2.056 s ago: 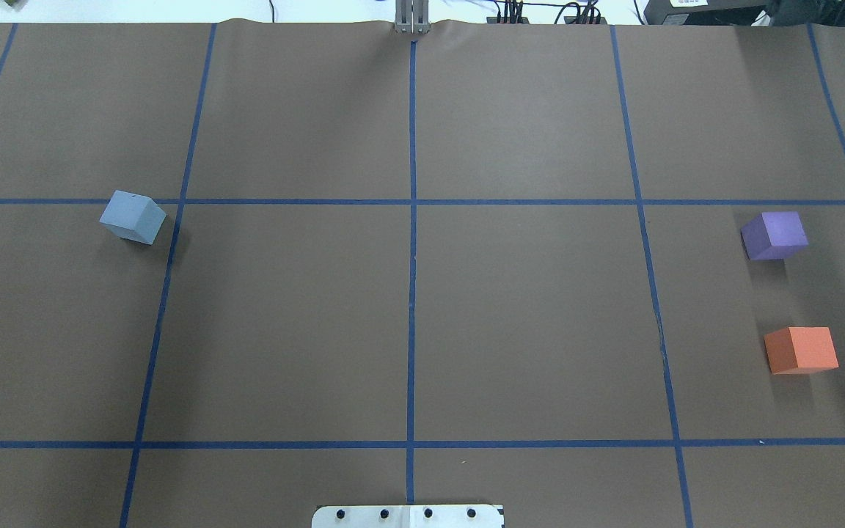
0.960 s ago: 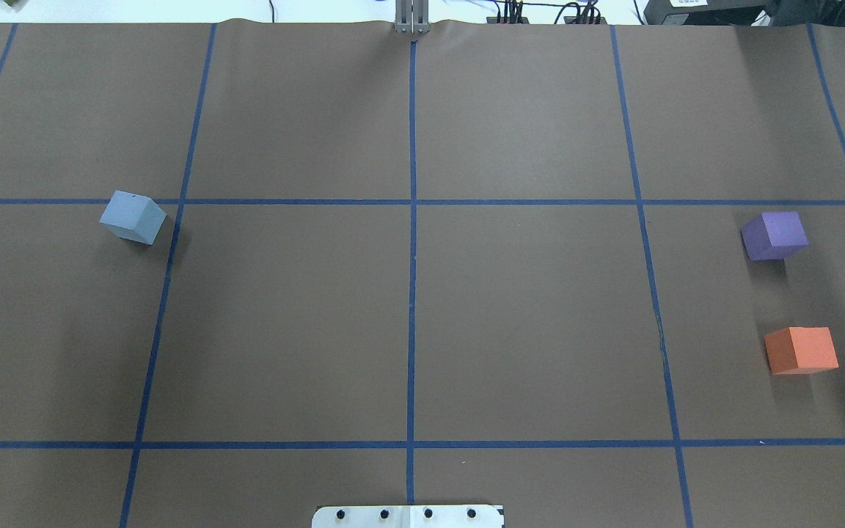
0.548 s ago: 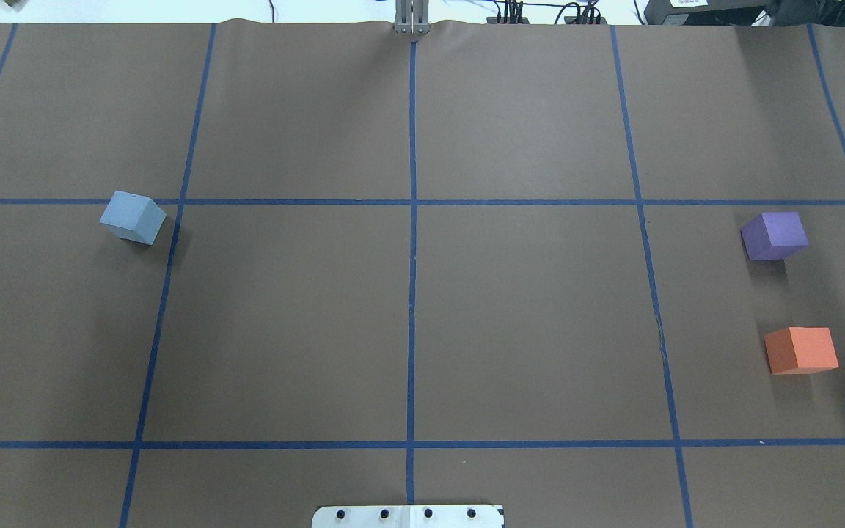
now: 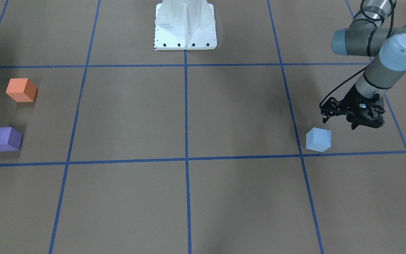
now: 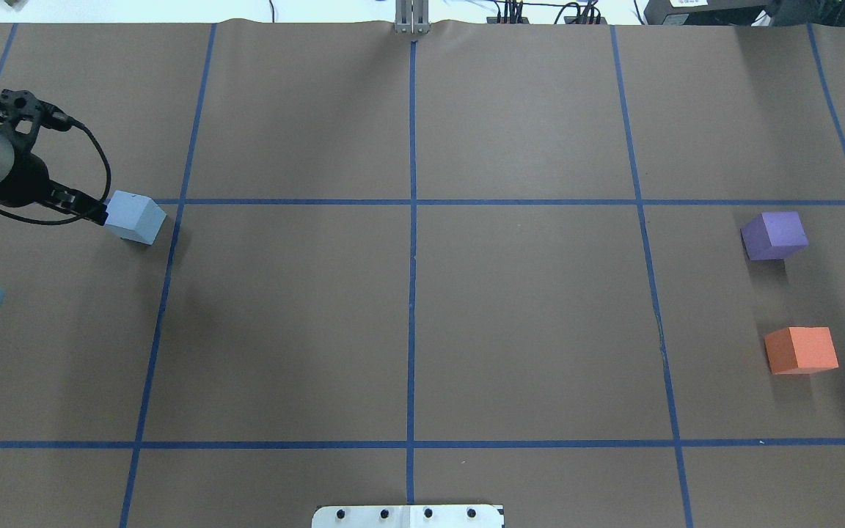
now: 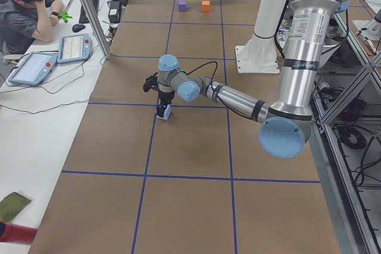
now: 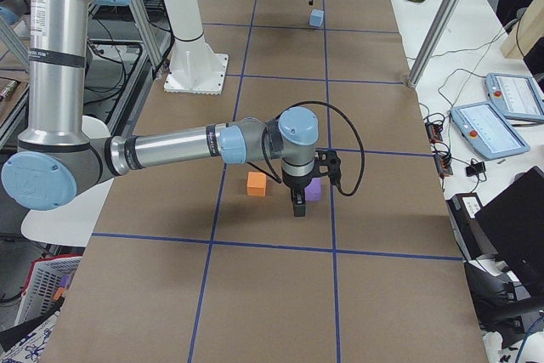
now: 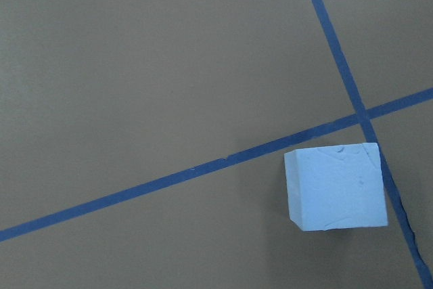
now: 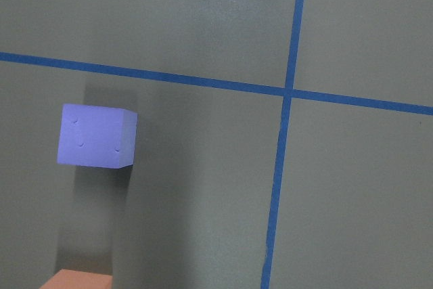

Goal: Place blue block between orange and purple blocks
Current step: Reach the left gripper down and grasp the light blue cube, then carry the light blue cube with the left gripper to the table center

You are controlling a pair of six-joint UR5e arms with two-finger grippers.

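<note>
Blue block (image 5: pixel 134 216): It sits flat on the brown paper (image 5: pixel 408 315), all alone. It is turned a bit crooked to the blue tape lines (image 5: pixel 411 293). Nothing holds it.
Orange block (image 5: pixel 800 350) and purple block (image 5: pixel 774 235): Both are far away from the blue block, at the other end of the table. There is a gap between them, and that gap is where the blue block has to go.
Missed grab: The left wrist view shows the blue block down in a corner, not in the middle. So I think the left gripper (image 5: pixel 91 210) is not lined up yet. If it goes down like this, a finger may land on top of the blue block or poke it away.
Crooked grab: The blue block is turned, so the fingers may catch its corners and it may twist or slip out.
Bump at the end: The right gripper (image 7: pixel 298 206) hangs far from the blue block, high by the purple block. The two arms may bump there, or a block may get knocked.
Left gripper fingers: They hang just beside the blue block and a little above it. They hold nothing. They are wide apart.
Right gripper fingers: They show only in one side view, so I cannot tell if they are apart or together.
</note>
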